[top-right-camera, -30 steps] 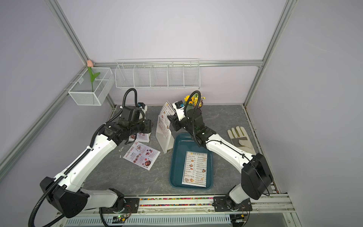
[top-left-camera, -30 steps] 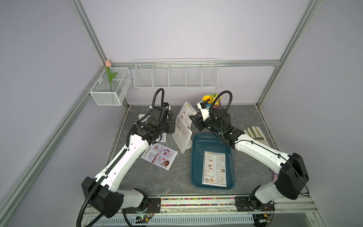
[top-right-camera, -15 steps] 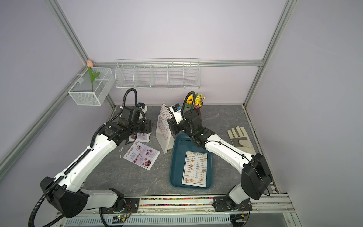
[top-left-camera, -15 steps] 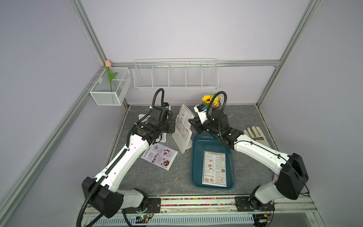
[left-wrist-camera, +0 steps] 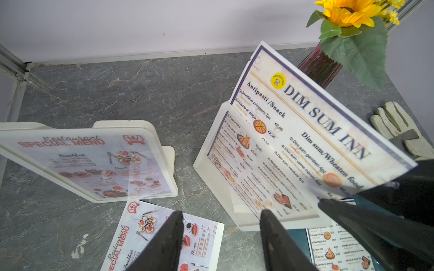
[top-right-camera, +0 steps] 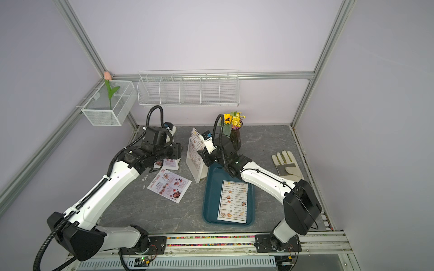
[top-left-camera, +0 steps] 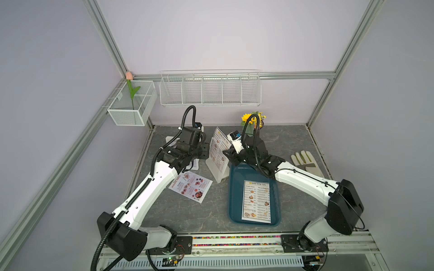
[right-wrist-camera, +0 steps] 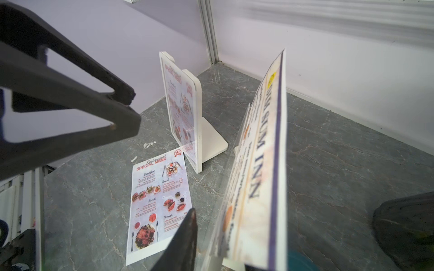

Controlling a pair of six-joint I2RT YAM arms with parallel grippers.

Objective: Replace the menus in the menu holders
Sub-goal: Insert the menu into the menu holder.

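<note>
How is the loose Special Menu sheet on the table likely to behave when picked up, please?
Probably floppy: the Special Menu sheet is thin paper and would likely droop from a pinched edge. It lies flat on the table, so catching an edge looks hard; it may slide instead.

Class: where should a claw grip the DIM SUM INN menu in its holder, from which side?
Grip the DIM SUM INN menu by its upper part, sticking out above the menu holder. Probably from above, claw astride the thin sheet; the holder covers the rest.

White menu (left-wrist-camera: 305, 131) hdr: "DIM SUM INN"; pink menu (right-wrist-camera: 157, 199) hdr: "Restaurant SPECIAL MENU"
</note>
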